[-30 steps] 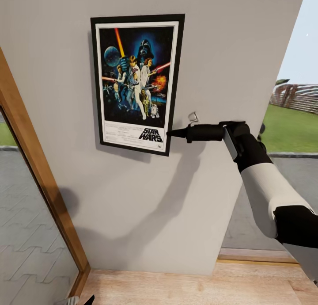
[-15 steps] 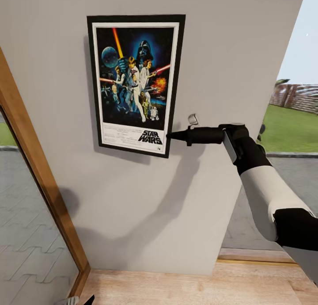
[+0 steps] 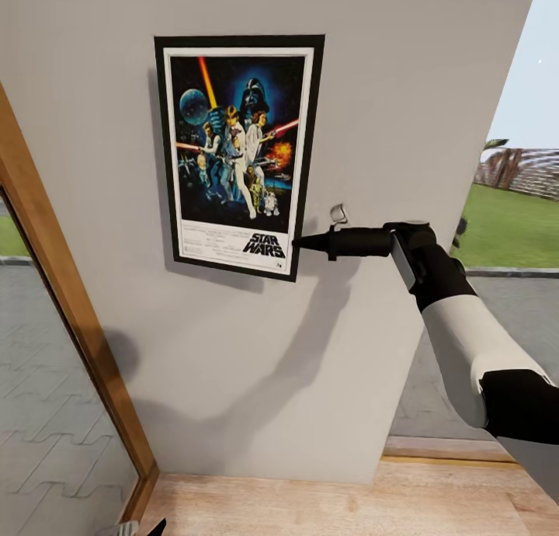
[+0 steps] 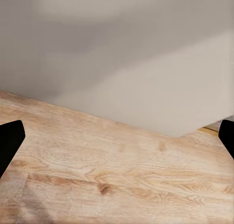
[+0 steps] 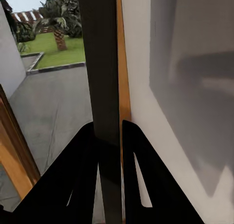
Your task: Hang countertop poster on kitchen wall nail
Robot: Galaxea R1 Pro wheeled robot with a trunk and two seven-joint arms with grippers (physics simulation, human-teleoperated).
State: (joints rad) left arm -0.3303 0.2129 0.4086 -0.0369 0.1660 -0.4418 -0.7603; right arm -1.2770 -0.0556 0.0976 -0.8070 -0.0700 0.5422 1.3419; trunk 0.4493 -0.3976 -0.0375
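Right arm (image 3: 466, 342): white shell, black joints; black tapered pincer (image 3: 299, 242) fingers

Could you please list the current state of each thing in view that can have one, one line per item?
poster: upright against the wall, gripped at its lower right edge.
right tool: shut on the poster's edge; the right wrist view shows both fingers pinching the dark frame.
left tool: open, with nothing between its fingers, pointing at the wooden floor.
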